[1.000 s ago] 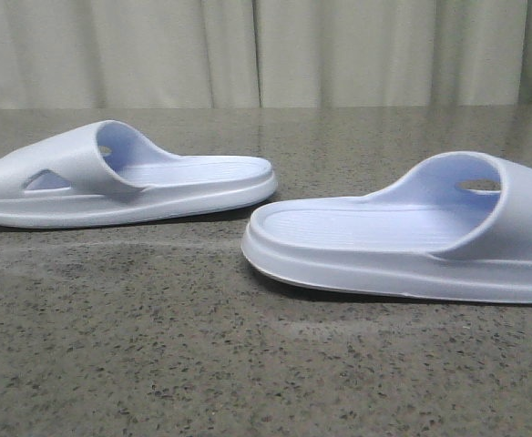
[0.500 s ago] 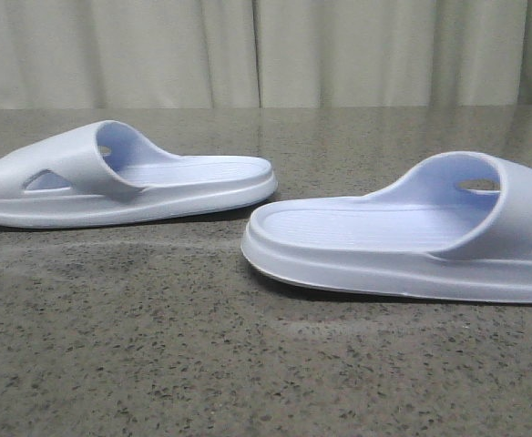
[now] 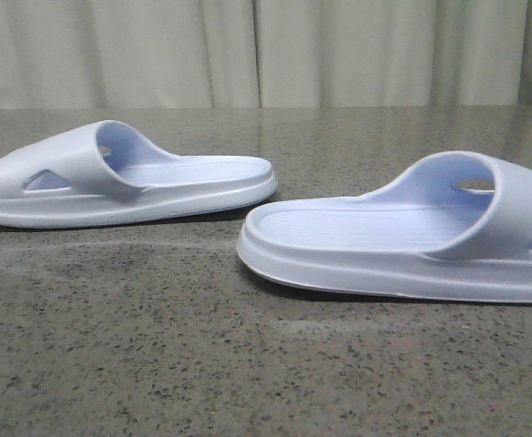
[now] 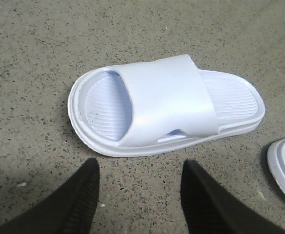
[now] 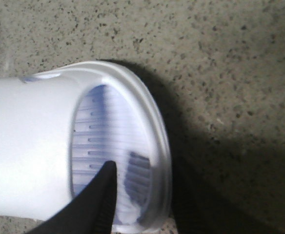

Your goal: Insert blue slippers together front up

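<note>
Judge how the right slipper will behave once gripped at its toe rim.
The right slipper looks like thick moulded foam: probably light and fairly stiff. The right gripper straddles its rim, so it may pivot or sag. Its flat sole should slide, not roll.

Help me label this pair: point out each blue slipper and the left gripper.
Left slipper (image 3: 79,164): front view, on its strap.
Right slipper (image 3: 512,205): front view, on its strap.
Left gripper (image 4: 140,187): left wrist view, gap between its open fingertips.
</note>
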